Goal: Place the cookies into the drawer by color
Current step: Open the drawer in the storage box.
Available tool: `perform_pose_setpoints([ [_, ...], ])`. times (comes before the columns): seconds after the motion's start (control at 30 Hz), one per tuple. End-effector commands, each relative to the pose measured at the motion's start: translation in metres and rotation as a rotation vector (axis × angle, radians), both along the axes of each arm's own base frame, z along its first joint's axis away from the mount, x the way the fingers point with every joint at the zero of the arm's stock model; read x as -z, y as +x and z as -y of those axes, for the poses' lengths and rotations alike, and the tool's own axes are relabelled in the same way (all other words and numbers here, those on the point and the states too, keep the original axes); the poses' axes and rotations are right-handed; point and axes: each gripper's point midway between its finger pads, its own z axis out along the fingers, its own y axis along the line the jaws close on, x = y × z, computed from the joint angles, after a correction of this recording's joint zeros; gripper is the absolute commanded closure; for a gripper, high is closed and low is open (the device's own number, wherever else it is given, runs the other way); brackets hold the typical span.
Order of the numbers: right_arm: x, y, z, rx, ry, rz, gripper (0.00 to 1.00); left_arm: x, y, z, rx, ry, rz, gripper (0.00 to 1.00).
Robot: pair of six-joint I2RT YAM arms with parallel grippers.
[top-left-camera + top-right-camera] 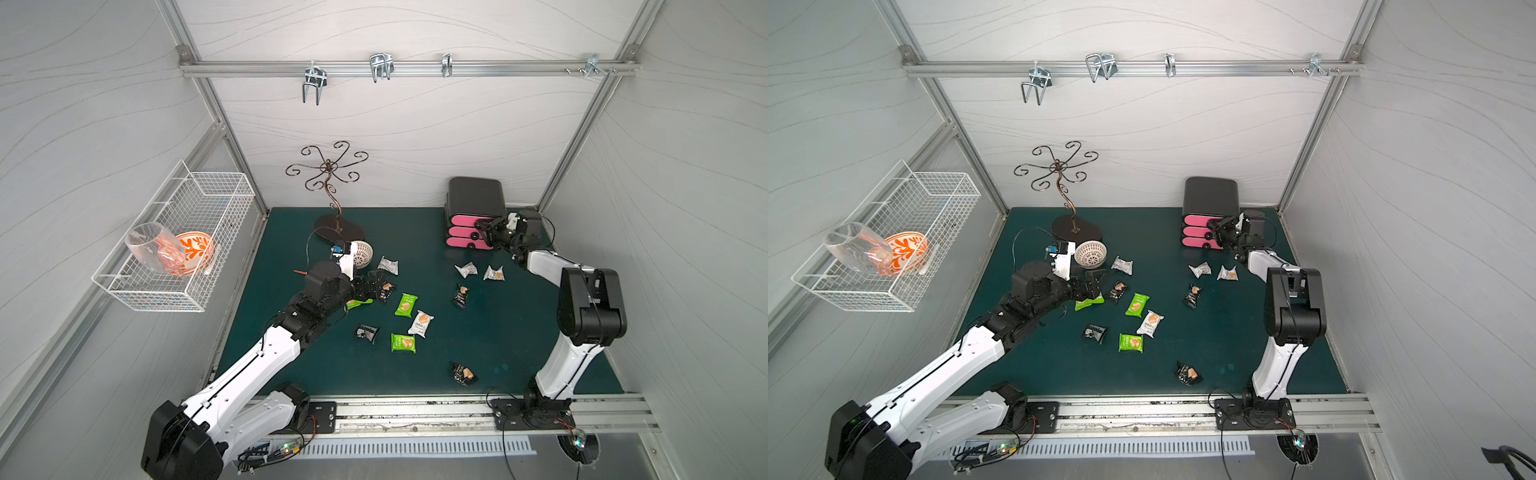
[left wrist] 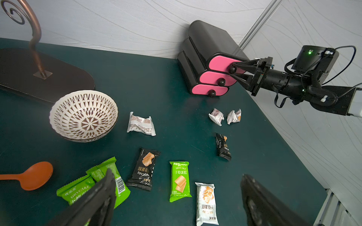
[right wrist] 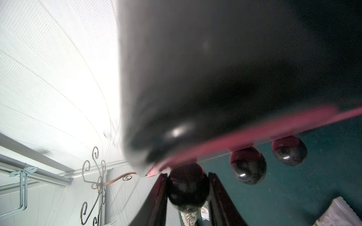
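Cookies lie loose on the green surface, and we see none in the drawer chest, so we judge the sorting barely begun.

At the left, the left claw hangs above the nearest cluster, spread as wide as it goes and holding nothing. Two overlapping green packets sit beneath one of its fingers. A black packet and a single green packet lie in the gap between the fingers. Both turn their long sides toward the fingers, so we expect a closing claw would meet either one across its narrow width.

Further right, two crumpled white packets lie just in front of the chest, nearer the right arm.

At the back right stands the chest with its three pink drawers stacked. The right claw is drawn in tight on the top knob, one finger pressed to each side. The claw points straight at the top drawer, with the knob between its tips and its arm trailing toward the front right. We think the pull has to run back along that same line, away from the chest. The right arm is nearer the drawers, the left nearer the cookies.
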Motion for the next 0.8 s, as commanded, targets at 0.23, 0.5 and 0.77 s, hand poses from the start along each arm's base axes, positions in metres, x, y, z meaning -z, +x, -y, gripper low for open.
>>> perform_pose_setpoints([
  [0.23,0.017,-0.066,0.001,-0.017,-0.047,-0.075,0.74,-0.030,0.008,0.014,0.038,-0.059,0.059,0.01],
  [0.5,0.033,-0.105,-0.004,-0.036,-0.064,-0.127,0.70,-0.034,0.006,0.035,0.149,-0.095,0.065,0.01],
  [0.77,0.034,-0.114,-0.005,-0.036,-0.084,-0.129,0.66,-0.058,-0.011,0.077,0.426,-0.159,0.110,0.01],
])
